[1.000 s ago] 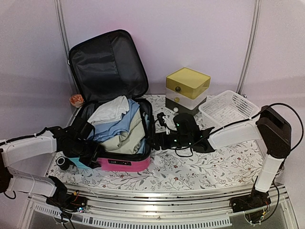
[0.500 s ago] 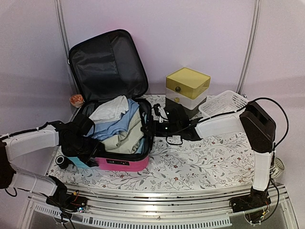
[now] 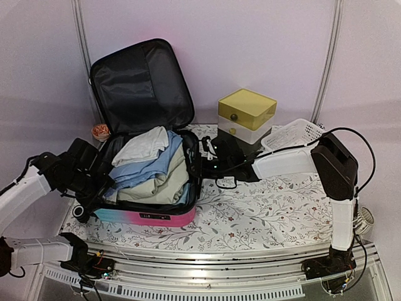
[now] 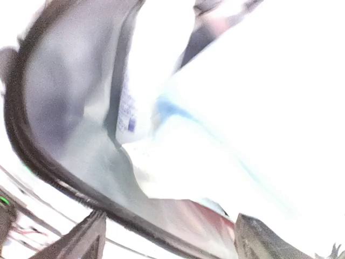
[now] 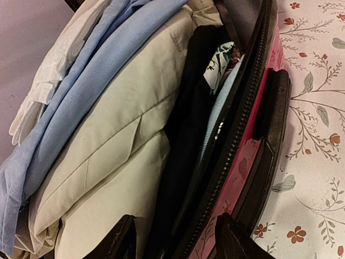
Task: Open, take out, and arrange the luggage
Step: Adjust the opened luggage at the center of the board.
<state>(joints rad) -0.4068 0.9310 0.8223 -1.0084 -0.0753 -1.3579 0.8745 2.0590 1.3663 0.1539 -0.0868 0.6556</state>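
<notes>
The luggage [image 3: 150, 215] lies open on the table, its black-lined lid [image 3: 141, 84] standing up against the back wall. Folded clothes [image 3: 153, 169] in white, light blue and beige fill it. My left gripper [image 3: 99, 182] is at the suitcase's left side, open; in the overexposed, blurred left wrist view [image 4: 172, 240] the black zipper band [image 4: 32, 151] runs between its jaws. My right gripper [image 3: 202, 162] is open at the right rim; in the right wrist view [image 5: 175, 240] its jaws straddle the zipper band [image 5: 245, 113], next to the beige garment [image 5: 108, 145].
A yellow-topped drawer box [image 3: 246, 116] stands at the back, right of the suitcase, with a white mesh basket [image 3: 294, 141] beside it. A small orange round object [image 3: 100, 132] sits at the back left. A floral cloth [image 3: 263, 213] covers the table.
My right gripper has moved back along the suitcase's right rim. My left arm has swung back and outward along the suitcase's left side.
</notes>
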